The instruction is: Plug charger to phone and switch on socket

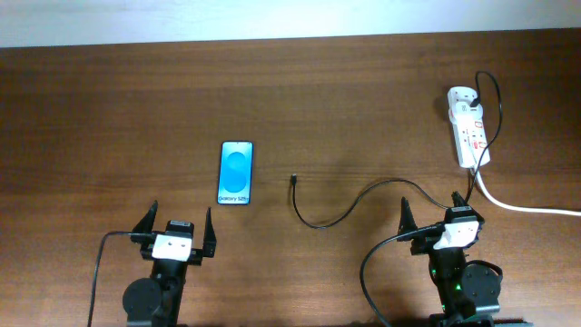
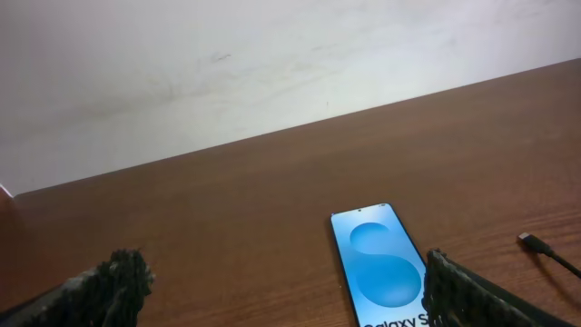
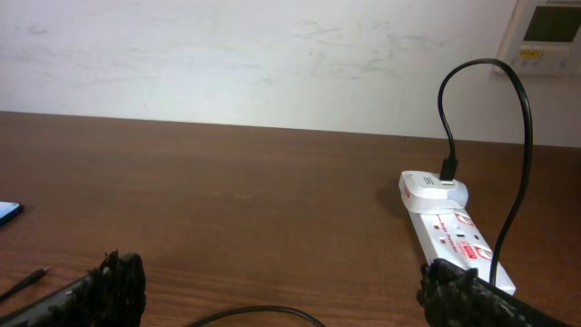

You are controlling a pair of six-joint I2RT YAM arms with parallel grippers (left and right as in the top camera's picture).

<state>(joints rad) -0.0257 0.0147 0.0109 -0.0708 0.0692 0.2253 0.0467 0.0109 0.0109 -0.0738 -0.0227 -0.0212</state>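
Note:
The phone (image 1: 235,173) lies flat on the brown table, blue screen up, white text strip at its near end. It also shows in the left wrist view (image 2: 386,263), just inside the right finger. The charger cable (image 1: 345,211) curves across the table; its plug tip (image 1: 293,179) lies free, right of the phone, and shows in the left wrist view (image 2: 534,242). The cable's other end goes into an adapter on the socket (image 1: 468,127), a white power strip at the far right, seen in the right wrist view (image 3: 454,232). My left gripper (image 1: 175,224) and right gripper (image 1: 434,209) are open and empty.
The strip's thick white cord (image 1: 526,207) runs off the right edge. A pale wall stands behind the table's far edge (image 3: 227,124). A wall panel (image 3: 547,32) is at the top right of the right wrist view.

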